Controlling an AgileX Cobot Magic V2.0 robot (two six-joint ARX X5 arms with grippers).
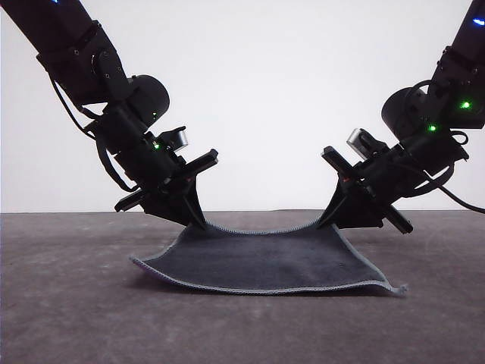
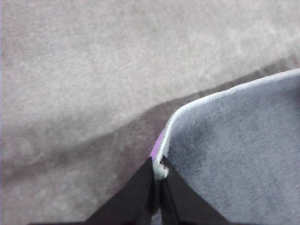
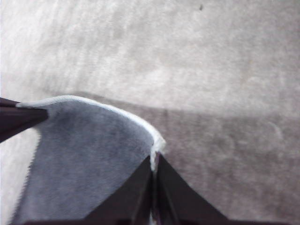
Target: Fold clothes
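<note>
The clothes are one small charcoal-grey cloth [image 1: 265, 262] with light stitched edging, lying in the middle of the table with its two far corners lifted and its near edge resting on the surface. My left gripper [image 1: 201, 224] is shut on the far left corner, and my right gripper [image 1: 327, 221] is shut on the far right corner. In the left wrist view the cloth [image 2: 239, 154] shows a sliver of purple underside by the pinched corner at my left gripper [image 2: 158, 176]. In the right wrist view the cloth [image 3: 89, 150] hangs from my right gripper [image 3: 153, 164].
The grey felt-like table [image 1: 76, 318] stretches out on all sides of the cloth. A plain white wall stands behind it. The left gripper's dark tip [image 3: 18, 117] pokes into the right wrist view.
</note>
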